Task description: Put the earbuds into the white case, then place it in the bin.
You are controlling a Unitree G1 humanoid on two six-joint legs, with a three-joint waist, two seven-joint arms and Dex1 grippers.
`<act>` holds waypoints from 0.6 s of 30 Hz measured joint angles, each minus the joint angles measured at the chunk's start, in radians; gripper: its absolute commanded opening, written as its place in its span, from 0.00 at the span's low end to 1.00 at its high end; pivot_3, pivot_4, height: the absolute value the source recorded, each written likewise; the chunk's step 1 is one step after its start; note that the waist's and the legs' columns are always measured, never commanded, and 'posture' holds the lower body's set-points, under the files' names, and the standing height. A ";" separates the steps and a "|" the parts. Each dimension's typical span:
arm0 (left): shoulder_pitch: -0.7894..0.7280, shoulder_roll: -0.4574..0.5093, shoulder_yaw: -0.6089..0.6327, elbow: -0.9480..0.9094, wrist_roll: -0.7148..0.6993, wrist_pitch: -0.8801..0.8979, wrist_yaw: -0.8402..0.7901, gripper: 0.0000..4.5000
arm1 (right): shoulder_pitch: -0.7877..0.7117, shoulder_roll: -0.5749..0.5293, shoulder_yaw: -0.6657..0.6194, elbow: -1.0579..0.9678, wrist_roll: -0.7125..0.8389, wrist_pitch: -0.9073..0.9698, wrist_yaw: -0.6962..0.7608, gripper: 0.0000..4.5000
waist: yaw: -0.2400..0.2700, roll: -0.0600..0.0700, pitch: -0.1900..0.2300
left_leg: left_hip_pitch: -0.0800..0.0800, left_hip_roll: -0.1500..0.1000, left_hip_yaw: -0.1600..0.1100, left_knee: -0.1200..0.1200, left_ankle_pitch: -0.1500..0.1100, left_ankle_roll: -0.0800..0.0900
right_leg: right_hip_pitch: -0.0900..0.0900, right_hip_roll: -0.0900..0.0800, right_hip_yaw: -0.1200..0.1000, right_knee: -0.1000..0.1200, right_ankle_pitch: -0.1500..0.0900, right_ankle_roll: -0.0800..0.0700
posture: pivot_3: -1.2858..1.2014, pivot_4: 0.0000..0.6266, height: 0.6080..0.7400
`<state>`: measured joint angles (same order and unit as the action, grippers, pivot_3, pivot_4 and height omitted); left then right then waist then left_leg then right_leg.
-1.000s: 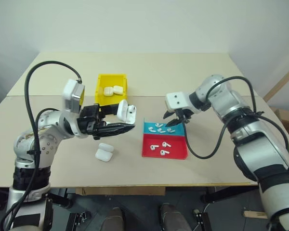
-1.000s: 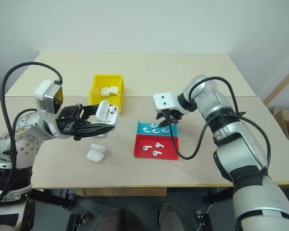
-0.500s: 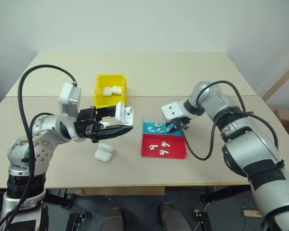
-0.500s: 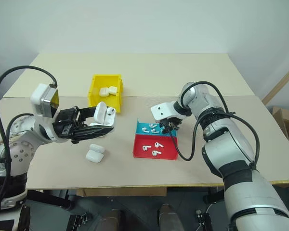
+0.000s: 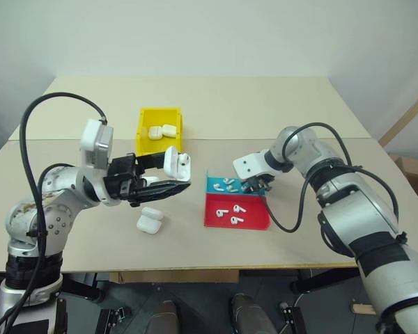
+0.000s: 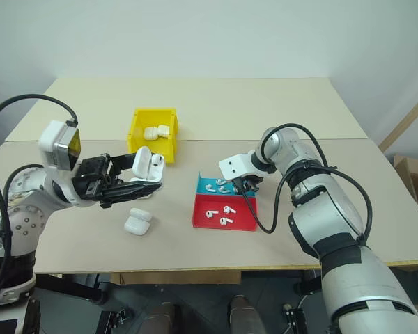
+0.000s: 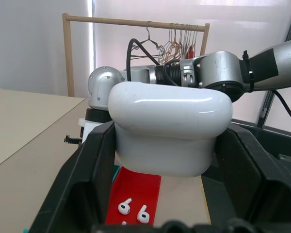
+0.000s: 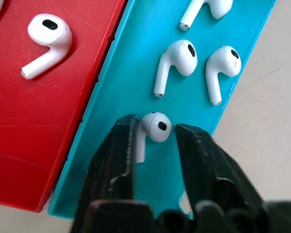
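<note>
- White spare case [image 5: 150,222] lies on the table [image 5: 299,104], lower left of centre, untouched.
- Left gripper [image 5: 168,182], left of centre, is clamped on the white case [image 5: 177,164], held above the table with its lid up.
- Right gripper [image 8: 155,133], right of centre over the tray's blue half [image 8: 126,87], has its fingers either side of one of the earbuds [image 8: 153,128]; whether they pinch it yet I cannot tell.
- Close squarely on the bud's head before lifting, clear of the neighbouring buds.
- Yellow bin [image 5: 160,129], upper left of centre, already holds two cases.
</note>
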<state>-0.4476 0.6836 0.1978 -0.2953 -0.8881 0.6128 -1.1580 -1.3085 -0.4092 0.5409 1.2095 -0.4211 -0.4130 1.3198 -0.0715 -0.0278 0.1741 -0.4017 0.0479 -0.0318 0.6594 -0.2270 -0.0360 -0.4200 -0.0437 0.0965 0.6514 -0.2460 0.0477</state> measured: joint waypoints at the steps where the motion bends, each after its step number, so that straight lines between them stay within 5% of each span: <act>1: 0.001 0.001 0.000 0.000 0.000 0.000 0.000 0.62 | 0.000 0.000 -0.001 0.000 -0.001 0.001 -0.001 0.14 | 0.000 0.000 0.000 | 0.000 0.000 0.000 0.000 0.000 0.000 | 0.000 0.000 0.000 0.000 0.000 0.000 | 0.52 0.24 1.00; 7: 0.000 0.004 0.000 0.000 0.000 -0.001 -0.003 0.62 | 0.010 0.001 -0.034 0.000 0.014 0.036 -0.011 0.14 | 0.000 0.000 0.000 | 0.001 0.000 0.000 0.000 0.000 0.000 | 0.001 0.000 0.000 0.000 0.000 0.000 | 0.52 0.24 1.00; 12: -0.017 0.002 -0.005 0.021 0.000 -0.002 -0.017 0.62 | 0.033 -0.023 -0.184 -0.048 0.140 0.190 0.015 0.14 | 0.001 0.001 0.001 | -0.001 0.000 0.000 0.000 0.000 0.000 | -0.001 0.000 0.000 0.001 0.000 0.000 | 0.52 0.24 1.00; 15: -0.041 -0.007 -0.012 0.050 0.000 -0.002 -0.029 0.62 | 0.048 -0.074 -0.327 -0.211 0.282 0.374 0.033 0.14 | 0.003 0.002 0.001 | -0.002 0.000 -0.001 0.000 0.000 0.000 | -0.002 0.000 -0.001 0.000 0.000 0.000 | 0.52 0.24 1.00; 18: -0.082 -0.028 -0.027 0.084 -0.002 -0.001 -0.040 0.62 | 0.206 -0.099 -0.528 -0.638 0.513 0.733 -0.010 0.14 | 0.015 0.002 0.001 | -0.004 0.000 -0.003 0.000 0.000 0.000 | -0.001 0.000 -0.003 0.000 0.000 0.000 | 0.52 0.24 1.00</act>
<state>-0.5296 0.6560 0.1713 -0.2110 -0.8903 0.6116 -1.1985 -1.1027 -0.5086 0.0130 0.5715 0.0923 0.3201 1.3096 -0.0563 -0.0261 0.1751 -0.4054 0.0476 -0.0352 0.6595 -0.2271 -0.0359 -0.4213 -0.0439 0.0939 0.6510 -0.2461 0.0478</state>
